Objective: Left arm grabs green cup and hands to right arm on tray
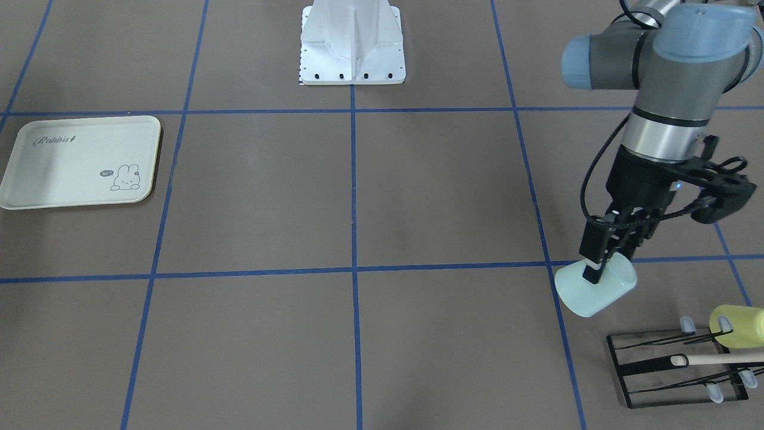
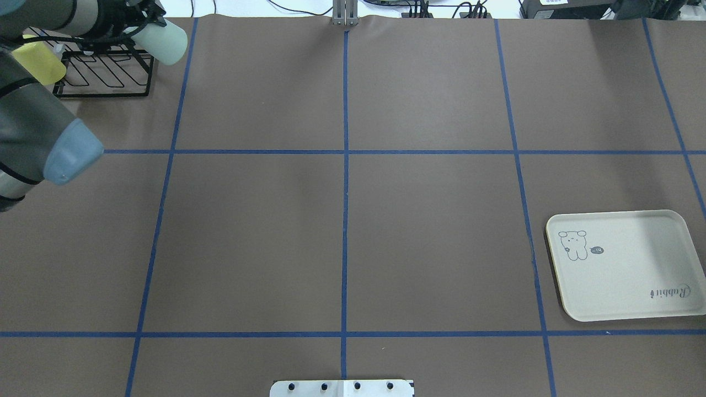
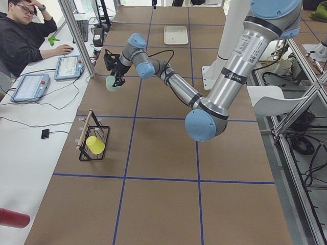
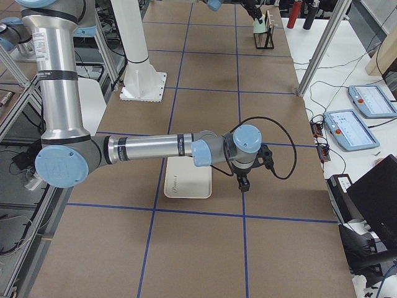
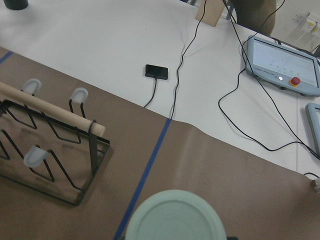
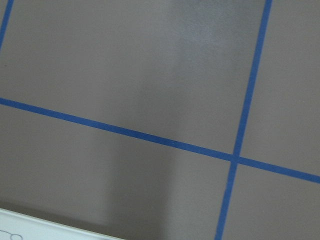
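Observation:
The pale mint green cup (image 1: 588, 298) hangs tilted in my left gripper (image 1: 601, 270), which is shut around its side, just off the wire rack (image 1: 674, 367). In the overhead view the green cup (image 2: 165, 43) is at the far left corner. Its round base (image 5: 175, 220) fills the bottom of the left wrist view. The cream tray (image 1: 77, 161) lies flat with nothing on it, on the opposite side of the table. My right gripper (image 4: 243, 183) hovers beside the tray (image 4: 186, 187), showing only in the exterior right view, and is open.
A yellow-green cup (image 1: 740, 325) sits on the rack, which has a wooden handle (image 1: 725, 357). The white robot base (image 1: 352, 45) stands at mid-table. A seated person (image 3: 23, 35) and tablets (image 3: 30, 87) are at a side table beyond the rack's edge.

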You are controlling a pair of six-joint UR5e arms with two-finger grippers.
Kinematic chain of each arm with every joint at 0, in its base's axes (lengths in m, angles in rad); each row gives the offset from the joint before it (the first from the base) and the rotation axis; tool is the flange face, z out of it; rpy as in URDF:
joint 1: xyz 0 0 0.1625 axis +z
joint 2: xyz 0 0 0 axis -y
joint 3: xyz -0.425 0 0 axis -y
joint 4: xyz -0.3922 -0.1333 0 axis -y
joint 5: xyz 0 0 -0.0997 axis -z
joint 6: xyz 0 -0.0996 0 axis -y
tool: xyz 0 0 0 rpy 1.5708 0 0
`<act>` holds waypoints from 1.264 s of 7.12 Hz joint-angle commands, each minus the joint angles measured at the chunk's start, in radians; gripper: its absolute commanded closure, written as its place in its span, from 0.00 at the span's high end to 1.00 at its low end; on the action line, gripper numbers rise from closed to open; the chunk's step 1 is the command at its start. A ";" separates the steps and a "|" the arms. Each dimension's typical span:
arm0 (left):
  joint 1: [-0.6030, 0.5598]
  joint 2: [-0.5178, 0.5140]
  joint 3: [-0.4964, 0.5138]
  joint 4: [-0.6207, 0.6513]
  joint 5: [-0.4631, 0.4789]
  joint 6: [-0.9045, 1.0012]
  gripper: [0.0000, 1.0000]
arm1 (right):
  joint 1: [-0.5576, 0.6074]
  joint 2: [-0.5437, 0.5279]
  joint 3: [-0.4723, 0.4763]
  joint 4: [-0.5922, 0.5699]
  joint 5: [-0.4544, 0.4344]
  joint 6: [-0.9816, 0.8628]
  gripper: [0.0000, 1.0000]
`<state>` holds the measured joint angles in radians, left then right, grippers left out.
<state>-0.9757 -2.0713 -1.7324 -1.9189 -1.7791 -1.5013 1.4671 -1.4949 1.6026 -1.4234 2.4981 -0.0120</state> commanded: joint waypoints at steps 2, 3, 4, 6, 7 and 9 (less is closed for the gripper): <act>0.104 -0.016 -0.024 -0.038 0.006 -0.219 0.12 | -0.005 0.050 0.011 0.101 0.090 0.161 1.00; 0.112 -0.022 -0.035 -0.040 0.007 -0.255 0.12 | -0.007 0.068 0.011 0.163 0.091 0.304 1.00; 0.117 -0.023 -0.048 -0.038 0.007 -0.270 0.12 | -0.023 0.070 0.010 0.269 0.090 0.457 1.00; 0.141 -0.039 -0.055 -0.035 0.035 -0.313 0.12 | -0.103 0.071 -0.001 0.533 0.047 0.800 1.00; 0.170 -0.047 -0.055 -0.037 0.062 -0.347 0.12 | -0.147 0.094 0.005 0.575 0.042 0.937 1.00; 0.201 -0.068 -0.056 -0.037 0.079 -0.424 0.12 | -0.200 0.148 0.010 0.673 0.036 1.190 1.00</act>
<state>-0.7951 -2.1289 -1.7872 -1.9557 -1.7122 -1.8819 1.2987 -1.3788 1.6101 -0.8219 2.5393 1.0111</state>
